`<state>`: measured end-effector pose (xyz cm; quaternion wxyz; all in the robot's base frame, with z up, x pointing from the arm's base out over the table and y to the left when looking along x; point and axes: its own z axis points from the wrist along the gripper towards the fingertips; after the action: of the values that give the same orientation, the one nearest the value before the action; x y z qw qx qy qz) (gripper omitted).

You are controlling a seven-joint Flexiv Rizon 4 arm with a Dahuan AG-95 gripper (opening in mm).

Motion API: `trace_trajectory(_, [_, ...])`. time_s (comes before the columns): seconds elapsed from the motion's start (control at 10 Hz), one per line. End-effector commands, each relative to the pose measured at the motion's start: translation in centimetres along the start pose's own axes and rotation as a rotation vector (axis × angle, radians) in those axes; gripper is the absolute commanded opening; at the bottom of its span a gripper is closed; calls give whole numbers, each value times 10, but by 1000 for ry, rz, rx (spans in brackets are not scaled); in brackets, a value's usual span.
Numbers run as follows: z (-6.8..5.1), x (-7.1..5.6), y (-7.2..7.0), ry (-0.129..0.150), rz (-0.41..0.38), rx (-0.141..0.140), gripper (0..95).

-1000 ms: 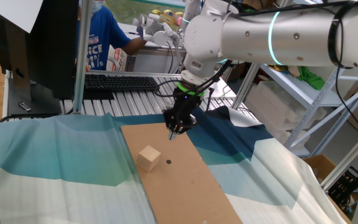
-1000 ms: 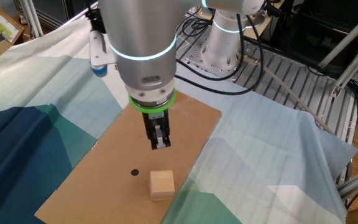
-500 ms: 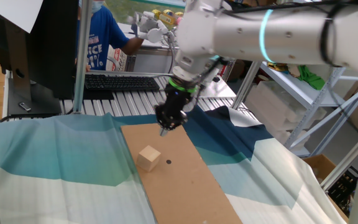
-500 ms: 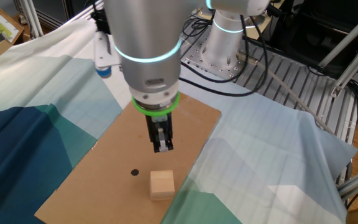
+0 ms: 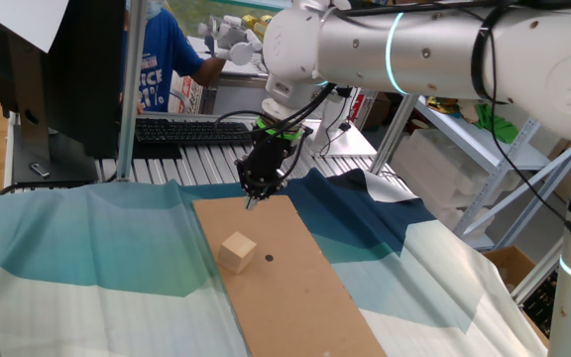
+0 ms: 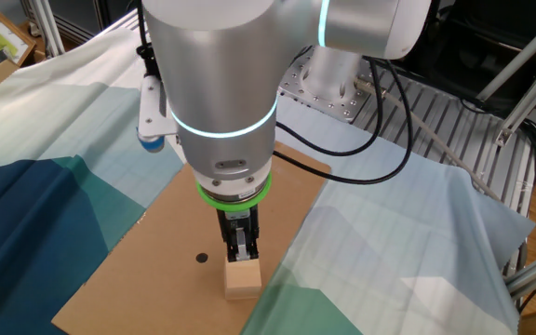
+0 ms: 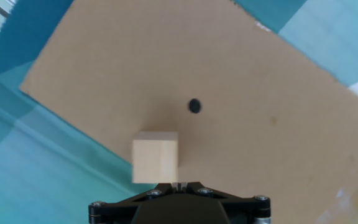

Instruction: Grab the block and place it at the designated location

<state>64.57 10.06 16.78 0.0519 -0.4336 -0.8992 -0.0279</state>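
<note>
Surroundings: a monitor [image 5: 62,69] stands at the left of one fixed view, a keyboard [image 5: 191,131] lies behind the cloth, and a person in a blue shirt [image 5: 162,59] stands at 9 o'clock from the arm; metal shelving [image 5: 494,149] rises on the right.
Cloth: a blue, teal and white cloth [image 5: 87,248] covers the table, under the cardboard [image 5: 295,288].
In the way: nothing lies between the block and the dot; in the other fixed view the arm's wide body hides part of the cardboard behind it.
Block: one block [image 5: 237,252] [image 6: 242,278] [image 7: 156,157] sits upright on the cardboard near its left edge, free of the fingers.
Dot: one black dot [image 5: 269,259] [image 6: 202,258] [image 7: 194,106] lies near the block, at about 1 o'clock from it in the hand view, not touching it.
Gripper: one gripper [image 5: 253,201] [image 6: 240,254] hangs over the far end of the cardboard, at about 12 o'clock from the block in one fixed view; its two fingers sit close together with nothing between them.
Counts: one arm, one cardboard sheet, one block, one dot.
Writing: white letters show on the shirt, too small to read.
</note>
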Motion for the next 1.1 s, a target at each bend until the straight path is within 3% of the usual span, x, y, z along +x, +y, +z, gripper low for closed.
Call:
trace_trajectory(0.1, [1, 1, 0, 0, -8, -2, 190])
trace_trajectory(0.9, [17, 0, 4, -6, 24, -8, 190])
trace_trajectory(1.0, [19, 0, 3, -8, 24, -8, 380])
trace_trajectory(1.1, [20, 0, 3, -10, 22, -10, 380])
